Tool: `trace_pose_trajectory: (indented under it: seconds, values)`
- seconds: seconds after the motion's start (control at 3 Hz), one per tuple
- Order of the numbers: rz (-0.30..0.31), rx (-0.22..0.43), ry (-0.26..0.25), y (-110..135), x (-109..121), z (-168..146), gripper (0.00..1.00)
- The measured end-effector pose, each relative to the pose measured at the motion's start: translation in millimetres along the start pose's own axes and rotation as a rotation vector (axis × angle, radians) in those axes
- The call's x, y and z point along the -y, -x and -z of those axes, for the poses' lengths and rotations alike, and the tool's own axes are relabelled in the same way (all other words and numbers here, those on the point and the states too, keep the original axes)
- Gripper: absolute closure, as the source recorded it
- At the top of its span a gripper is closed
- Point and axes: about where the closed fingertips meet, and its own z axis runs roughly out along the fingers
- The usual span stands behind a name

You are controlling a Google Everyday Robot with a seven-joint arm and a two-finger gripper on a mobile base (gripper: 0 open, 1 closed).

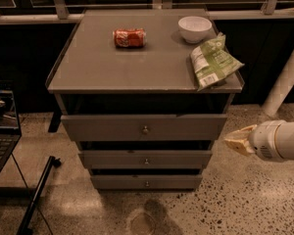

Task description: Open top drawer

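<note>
In the camera view, the top drawer (103, 127) sits just under the cabinet (137, 67) top, its knob (145, 129) at centre. I should come in level with that knob and pull straight out (no sideways drag). My gripper (239, 141) hangs right of the cabinet, touching nothing; its jaws are closing.

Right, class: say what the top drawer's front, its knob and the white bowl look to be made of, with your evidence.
The top drawer: likely painted metal or laminate; flat, matte grey. Its knob: metal, with a small bright glint. The bowl: probably ceramic; smooth, glossy white. The claw hangs beside the drawers at picture right, touching nothing.
</note>
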Motion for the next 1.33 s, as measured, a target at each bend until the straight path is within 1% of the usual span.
trace_pose_trajectory:
  seconds: [0.33,0.67,1.0,1.33]
  values:
    - [-0.011,0.036,-0.013,2.8,3.1,-4.2,1.00]
    - [-0.049,0.176,-0.054,15.4,22.1,-23.5,1.00]
    - [-0.086,0.341,-0.116,40.8,53.1,-61.4,1.00]
    - [-0.138,0.430,-0.120,58.0,77.2,-98.8,1.00]
